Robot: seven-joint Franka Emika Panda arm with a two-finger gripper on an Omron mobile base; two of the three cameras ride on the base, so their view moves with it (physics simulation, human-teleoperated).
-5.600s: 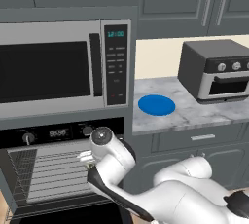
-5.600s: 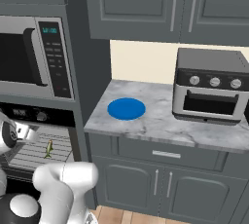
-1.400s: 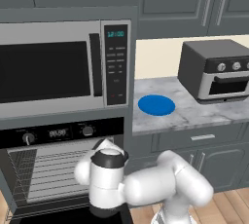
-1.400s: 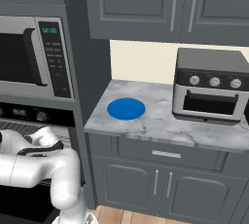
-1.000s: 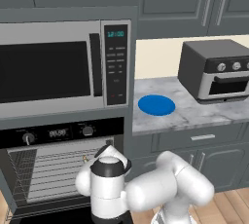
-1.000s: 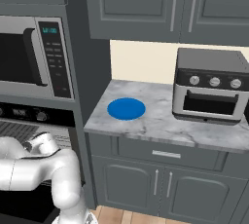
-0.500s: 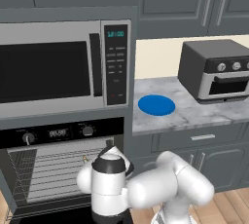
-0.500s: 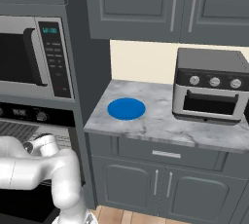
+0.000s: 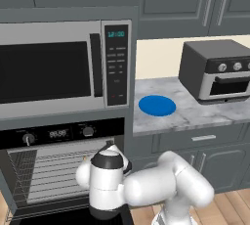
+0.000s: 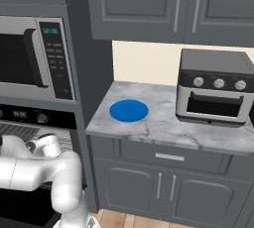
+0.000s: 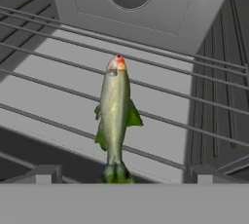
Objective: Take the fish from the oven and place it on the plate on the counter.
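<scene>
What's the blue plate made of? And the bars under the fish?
The plate looks like matte plastic or glazed ceramic: plain, even blue without shine, so it's hard to say. The rack under the fish looks like thin grey metal wire, like an oven rack.

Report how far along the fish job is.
Done: the oven is open and the arm has reached inside. In hand: the open gripper is lined up on the fish, which lies on the wire rack, its tail between the fingertips; not gripped. Left: close, lift it out, carry it to the blue plate on the counter, which has nothing on it.
</scene>
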